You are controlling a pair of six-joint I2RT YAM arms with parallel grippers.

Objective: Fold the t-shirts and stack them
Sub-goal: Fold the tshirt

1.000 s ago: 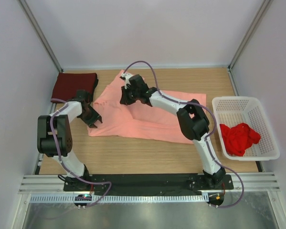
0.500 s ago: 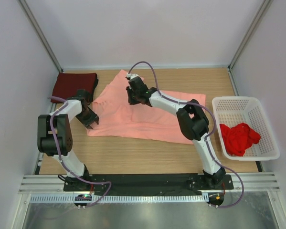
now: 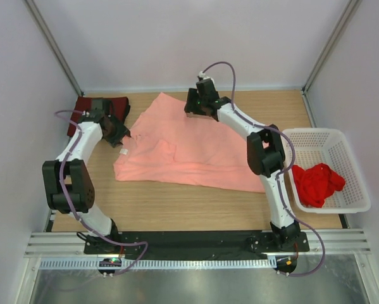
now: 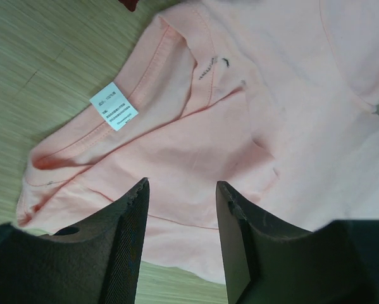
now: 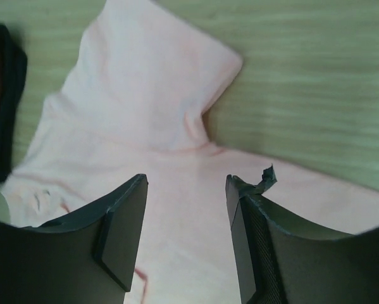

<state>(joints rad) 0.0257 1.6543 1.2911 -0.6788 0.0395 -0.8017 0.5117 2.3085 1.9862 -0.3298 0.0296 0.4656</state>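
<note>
The salmon-pink t-shirt (image 3: pixel 189 145) lies spread flat on the wooden table, its collar and white label (image 4: pixel 113 106) towards the left. My left gripper (image 3: pixel 121 135) hovers open over that collar edge (image 4: pixel 180 190), nothing between its fingers. Above the shirt's far sleeve, my right gripper (image 3: pixel 190 105) is open and empty too (image 5: pixel 186 180). The dark maroon t-shirt (image 3: pixel 81 109) lies folded at the back left corner, partly behind the left arm. The bright red t-shirt (image 3: pixel 316 182) sits crumpled in the basket.
A white perforated basket (image 3: pixel 316 135) stands at the right edge of the table. White walls with metal frame posts close in the back and both sides. Bare wood shows in front of the pink shirt.
My right gripper opened, let go of the pink shirt and moved to the back. My left gripper moved back along the shirt's left edge.
</note>
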